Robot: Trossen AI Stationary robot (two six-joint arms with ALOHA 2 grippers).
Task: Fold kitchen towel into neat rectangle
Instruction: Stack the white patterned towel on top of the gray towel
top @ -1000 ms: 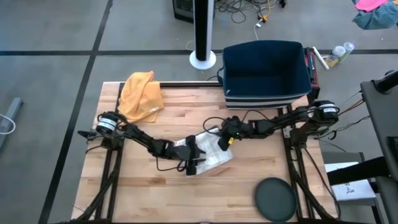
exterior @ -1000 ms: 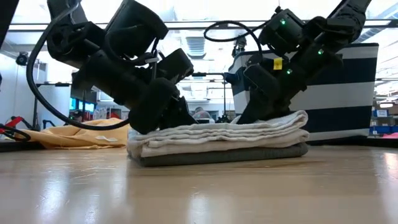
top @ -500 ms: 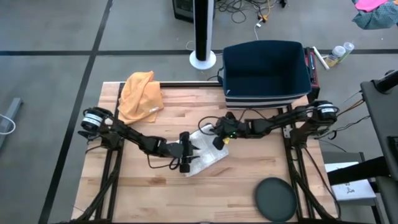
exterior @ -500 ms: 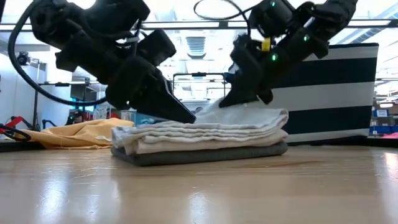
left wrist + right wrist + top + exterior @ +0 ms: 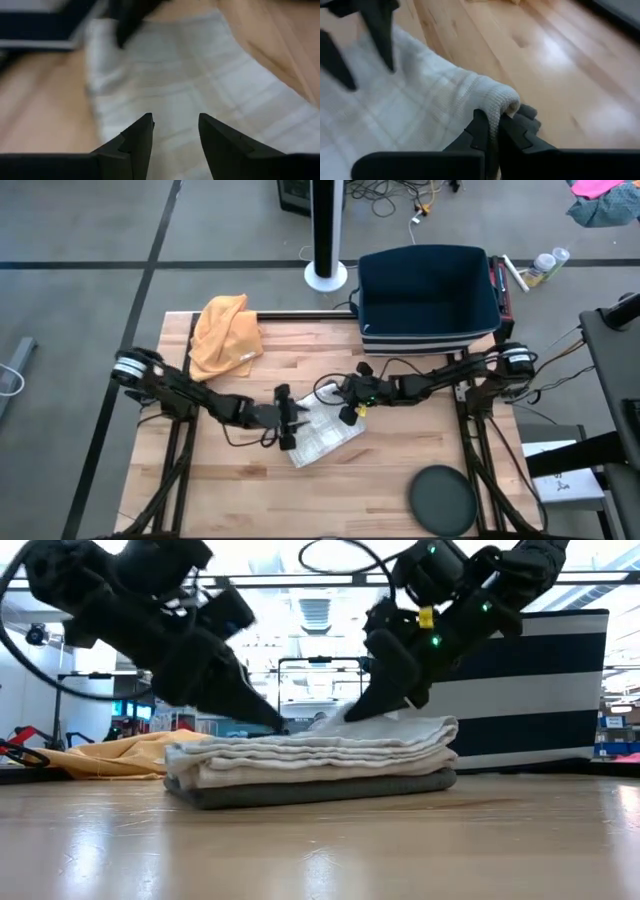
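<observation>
The folded white towel (image 5: 322, 432) lay near the middle of the wooden table (image 5: 400, 490), stacked in several layers, its long axis skewed to the table edges. The right gripper (image 5: 349, 402) sat at the towel's far corner, jaws pinched tight on a fold of the top layer; the right wrist view showed cloth (image 5: 492, 97) bunched between the fingers. The left gripper (image 5: 287, 430) was at the opposite end, fingers (image 5: 137, 137) parted with nothing between them, tips just over the top layer. An orange cloth (image 5: 228, 332) lay well apart at the far left corner. A dark blue bin (image 5: 428, 298) stood at the back right of the table, and a round black disc (image 5: 443, 498) lay near the front right.
</observation>
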